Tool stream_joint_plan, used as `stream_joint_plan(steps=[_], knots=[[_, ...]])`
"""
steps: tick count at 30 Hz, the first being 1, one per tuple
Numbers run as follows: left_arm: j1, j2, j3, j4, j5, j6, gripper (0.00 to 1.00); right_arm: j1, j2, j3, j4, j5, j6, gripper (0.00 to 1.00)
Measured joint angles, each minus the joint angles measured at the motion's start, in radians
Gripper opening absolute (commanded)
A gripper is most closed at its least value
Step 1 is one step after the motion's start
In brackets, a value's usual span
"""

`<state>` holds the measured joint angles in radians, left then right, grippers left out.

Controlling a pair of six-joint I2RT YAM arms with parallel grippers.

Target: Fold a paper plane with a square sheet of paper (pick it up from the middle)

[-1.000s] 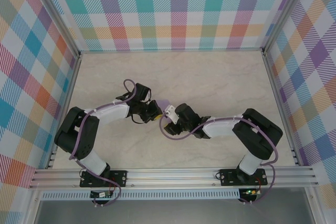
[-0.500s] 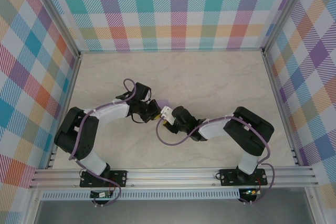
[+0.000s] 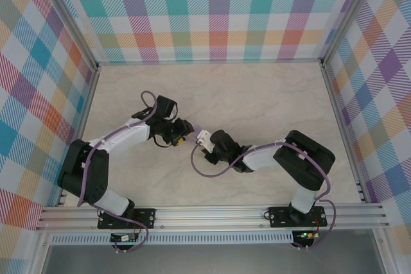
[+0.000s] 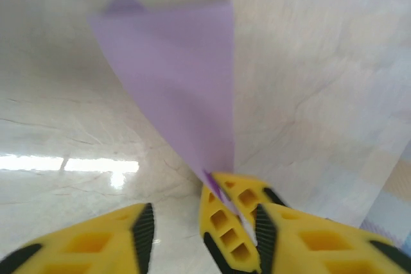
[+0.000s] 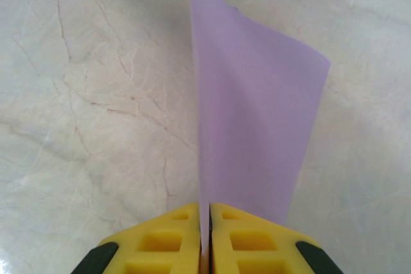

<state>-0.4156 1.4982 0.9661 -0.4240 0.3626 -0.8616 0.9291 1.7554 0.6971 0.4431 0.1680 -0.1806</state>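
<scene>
Top external view gives you the room: a pale, stone-look table with thin brown lines, boxed in by checked walls of pink, green, blue and yellow. A metal rail runs along the near edge. Both arms meet near the middle of the table. Your right gripper is pinched tight on the purple paper — the paper sticks straight out from those fingers over the table. Your left gripper is loose — its yellow fingers stand apart, just beside the paper's narrow end.
</scene>
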Motion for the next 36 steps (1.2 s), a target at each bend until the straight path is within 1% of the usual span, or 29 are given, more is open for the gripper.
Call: stream_joint_plan(steps=[3,7,10,14,17,23,29,36], knots=[[0.048,-0.065,-0.002,-0.026,-0.031,0.018,0.61,-0.012,0.0,0.005,-0.022,-0.045,0.061,0.09],[0.07,-0.135,-0.048,-0.003,-0.04,0.02,0.62,-0.037,0.0,0.01,-0.045,-0.118,0.15,0.1],[0.07,-0.173,-0.136,0.055,-0.015,0.01,0.6,-0.065,0.0,0.012,-0.056,-0.179,0.225,0.09],[0.065,-0.18,-0.244,0.148,0.024,-0.016,0.52,-0.107,0.0,0.012,-0.058,-0.264,0.329,0.09],[0.043,-0.179,-0.302,0.227,0.048,-0.04,0.44,-0.137,0.0,0.012,-0.054,-0.325,0.405,0.09],[-0.026,-0.134,-0.338,0.38,0.077,-0.077,0.33,-0.193,0.0,0.012,-0.024,-0.44,0.548,0.08],[-0.065,-0.051,-0.339,0.487,0.093,-0.093,0.27,-0.233,0.034,0.012,0.009,-0.525,0.666,0.08],[-0.1,0.035,-0.318,0.552,0.097,-0.093,0.22,-0.256,0.069,0.012,0.021,-0.582,0.751,0.07]])
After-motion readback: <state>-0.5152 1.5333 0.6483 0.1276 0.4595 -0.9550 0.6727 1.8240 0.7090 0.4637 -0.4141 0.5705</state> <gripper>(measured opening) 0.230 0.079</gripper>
